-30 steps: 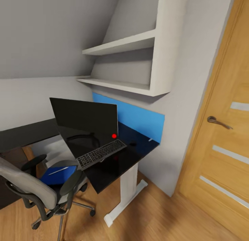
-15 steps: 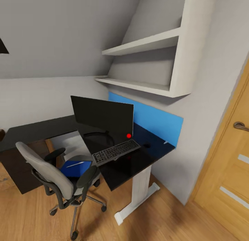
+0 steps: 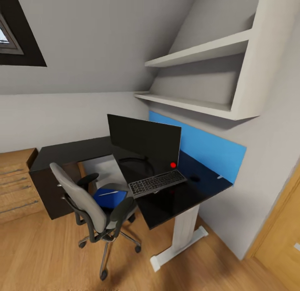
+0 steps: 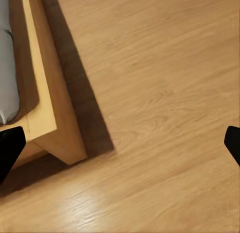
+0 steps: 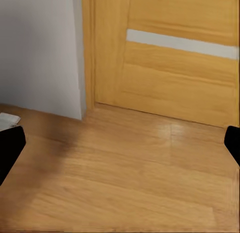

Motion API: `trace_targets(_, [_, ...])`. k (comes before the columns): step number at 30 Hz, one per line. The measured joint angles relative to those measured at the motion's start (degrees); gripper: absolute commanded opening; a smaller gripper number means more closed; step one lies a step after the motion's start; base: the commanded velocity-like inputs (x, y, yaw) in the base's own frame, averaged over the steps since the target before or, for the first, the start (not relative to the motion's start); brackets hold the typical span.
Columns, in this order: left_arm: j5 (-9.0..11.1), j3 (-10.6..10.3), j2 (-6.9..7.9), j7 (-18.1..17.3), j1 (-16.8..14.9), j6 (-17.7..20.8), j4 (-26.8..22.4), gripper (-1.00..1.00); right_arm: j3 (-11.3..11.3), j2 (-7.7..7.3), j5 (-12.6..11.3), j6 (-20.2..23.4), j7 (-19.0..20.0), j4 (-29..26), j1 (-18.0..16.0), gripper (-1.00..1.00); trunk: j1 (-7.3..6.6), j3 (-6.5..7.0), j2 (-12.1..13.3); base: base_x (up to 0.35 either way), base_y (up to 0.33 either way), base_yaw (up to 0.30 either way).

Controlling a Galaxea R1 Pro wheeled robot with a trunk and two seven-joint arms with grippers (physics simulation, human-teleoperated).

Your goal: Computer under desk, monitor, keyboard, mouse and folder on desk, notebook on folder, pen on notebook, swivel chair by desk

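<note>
The blue folder (image 3: 109, 198) is lying on the swivel chair (image 3: 89, 205) seat, at eight o'clock from the keyboard (image 3: 157, 183) on the desk (image 3: 175, 199). Both grippers, left (image 4: 120, 143) and right (image 5: 120, 143), are hanging with fingers wide apart over bare floor, likely because the robot is only approaching.

I am counting one monitor (image 3: 145, 145), one keyboard (image 3: 157, 183), one mouse (image 3: 194, 179), one folder (image 3: 109, 197), one swivel chair (image 3: 93, 211), two wall shelves (image 3: 196, 53).

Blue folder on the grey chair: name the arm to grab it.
Probably left: the flat bright-blue folder lies left of centre in the head view; left gripper and right gripper both open.
</note>
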Motion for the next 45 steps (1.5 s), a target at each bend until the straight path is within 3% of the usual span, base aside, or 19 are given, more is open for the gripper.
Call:
trace_targets(1, [0.00, 0.00, 0.00, 0.00, -0.01, -0.01, 0.00, 1.00, -0.10, 0.01, -1.04, 0.01, 0.00, 0.08, 0.00, 1.00, 0.00, 0.00, 0.01, 0.000, 0.000, 0.289])
trace_targets(3, [-0.04, 0.00, 0.00, -0.02, 0.00, 0.02, 0.02, 1.00, -0.65, 0.03, -8.30, -0.09, 0.13, 0.34, 0.00, 1.00, 0.00, 0.00, 0.01, 0.000, 0.000, 0.289])
trace_targets(8, [-0.13, -0.01, 0.00, -0.02, 0.01, 0.02, 0.03, 1.00, -0.58, 0.05, -13.65, -0.09, 2.26, 0.51, -0.01, 1.00, 0.00, 0.00, 0.01, 0.000, 0.000, 0.289])
trace_targets(16, [-0.25, -0.09, 0.00, -1.25, 0.00, 0.05, 0.02, 1.00, -0.75, -0.03, -15.22, -0.01, 3.69, 0.83, -0.01, 1.00, 0.00, 0.00, 0.01, 0.000, 0.000, 0.282])
trace_targets(22, [-0.17, -0.37, -0.23, -9.66, 0.01, 0.05, 0.23, 1.00, -0.84, 0.25, -15.73, -0.21, 3.88, 0.83, -0.01, 1.00, 0.00, 0.00, 0.01, 0.000, 0.000, 0.262])
trace_targets(42, [-0.25, -0.70, -0.34, -10.77, 0.00, 0.25, 0.32, 1.00, -0.62, 0.07, -15.16, -0.07, 4.36, 0.83, -0.01, 1.00, 0.00, 0.00, 0.01, 0.000, 0.000, 0.259])
trace_targets(45, [-0.19, -1.62, -0.35, -11.22, 0.02, 0.36, 0.94, 1.00, -0.61, 0.08, -15.15, -0.07, 4.35, 0.87, -0.01, 1.00, 0.00, 0.00, 0.01, 0.000, 0.000, 0.259])
